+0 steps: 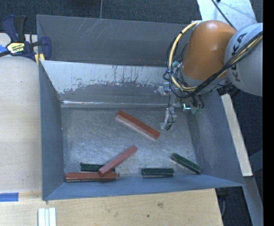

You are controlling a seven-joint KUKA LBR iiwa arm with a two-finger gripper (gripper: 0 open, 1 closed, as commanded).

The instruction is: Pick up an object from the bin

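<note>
Entry, camera view: the tool (168, 120) is hanging low inside the grey bin (104, 41), close to the right wall and nearer the far wall than the near edge. Its tip is sitting just beside the right end of a long red-brown block (137, 125), which is lying slantwise near the middle of the floor. The step in hand appears to be lining up on that block. Doing it well is likely calling for a shift toward the block's midlength, with the grip turning square across its narrow width, so the piece is not swinging when raised. How far the tool is opening cannot be told, and nothing is showing in its grasp. The arm (249, 55) is reaching in over the far right corner, its orange cover (207, 48) and looped cables riding above the wrist, which is pointing steeply down. Other stock: a thinner red stick (119, 159) and several bars are lying along the near edge, well apart from the tool.
</note>
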